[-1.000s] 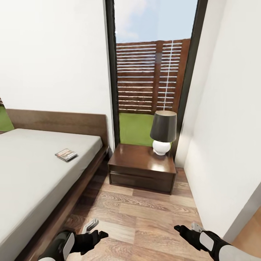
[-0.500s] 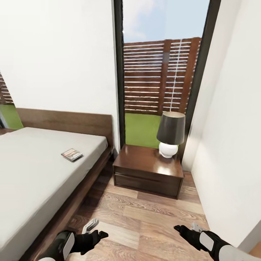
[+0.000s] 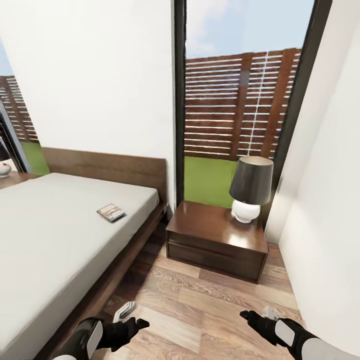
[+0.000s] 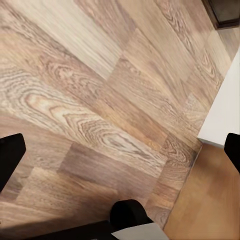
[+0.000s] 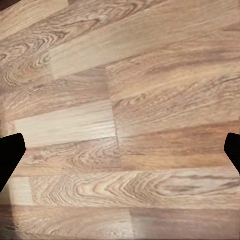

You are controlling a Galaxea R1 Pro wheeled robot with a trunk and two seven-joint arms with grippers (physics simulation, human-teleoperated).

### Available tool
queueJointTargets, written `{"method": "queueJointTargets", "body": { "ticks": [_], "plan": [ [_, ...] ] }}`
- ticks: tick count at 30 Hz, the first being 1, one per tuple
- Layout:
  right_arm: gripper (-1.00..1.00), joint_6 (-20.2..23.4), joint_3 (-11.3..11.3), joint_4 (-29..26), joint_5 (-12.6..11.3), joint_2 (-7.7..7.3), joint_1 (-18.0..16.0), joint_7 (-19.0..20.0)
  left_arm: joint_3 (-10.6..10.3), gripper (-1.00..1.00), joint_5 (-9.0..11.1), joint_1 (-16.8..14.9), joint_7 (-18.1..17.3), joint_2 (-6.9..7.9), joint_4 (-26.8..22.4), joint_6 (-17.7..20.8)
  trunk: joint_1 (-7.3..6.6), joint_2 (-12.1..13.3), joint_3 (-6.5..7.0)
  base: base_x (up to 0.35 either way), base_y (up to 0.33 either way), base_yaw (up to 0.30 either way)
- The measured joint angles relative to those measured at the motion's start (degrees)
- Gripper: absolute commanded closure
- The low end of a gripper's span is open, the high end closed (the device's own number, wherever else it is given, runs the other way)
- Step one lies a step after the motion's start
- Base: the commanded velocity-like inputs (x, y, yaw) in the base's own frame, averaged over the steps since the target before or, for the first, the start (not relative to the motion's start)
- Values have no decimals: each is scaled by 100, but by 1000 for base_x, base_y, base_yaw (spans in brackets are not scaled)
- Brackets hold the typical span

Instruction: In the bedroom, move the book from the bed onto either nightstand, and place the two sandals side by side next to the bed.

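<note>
A: Where do the grippers stand?

B: The left gripper (image 3: 131,320) hangs low over the wood-plank floor (image 3: 210,305), just beside the bed frame, fingers spread apart with nothing between them. In the left wrist view its dark fingertips (image 4: 9,159) sit at opposite edges with bare planks between. The right gripper (image 3: 256,316) is the same: low, jaws apart, empty, carried out in front of the trunk. I'd judge both are tucked low for driving, not reaching.

A: And the book?

B: The book (image 3: 111,212) lies flat on the grey mattress of the bed (image 3: 55,235), well ahead of the left gripper and up from it, near the mattress edge on the nightstand side and not far from the headboard (image 3: 107,167).

A: Where would it go?

B: The nightstand (image 3: 215,240) stands ahead between the two grippers, against the tall window (image 3: 240,110). A table lamp (image 3: 250,189) takes its far corner toward the right gripper's side, so the bare top nearer the bed looks like the spot.

A: Sandals?

B: I can't place them from here
</note>
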Motion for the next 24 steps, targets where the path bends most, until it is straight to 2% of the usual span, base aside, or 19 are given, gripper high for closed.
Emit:
{"method": "queueJointTargets", "body": {
  "ticks": [10,24],
  "plan": [
    [-100,0,0,0,0,1,0,2,0,-100,0,0,0,0,0,-1,0,0,0,91,-2,111],
    [-100,0,0,-1,-1,1,1,7,0,-100,-1,-1,1,0,1,-2,0,0,0,91,-57,15]
  ]
}}
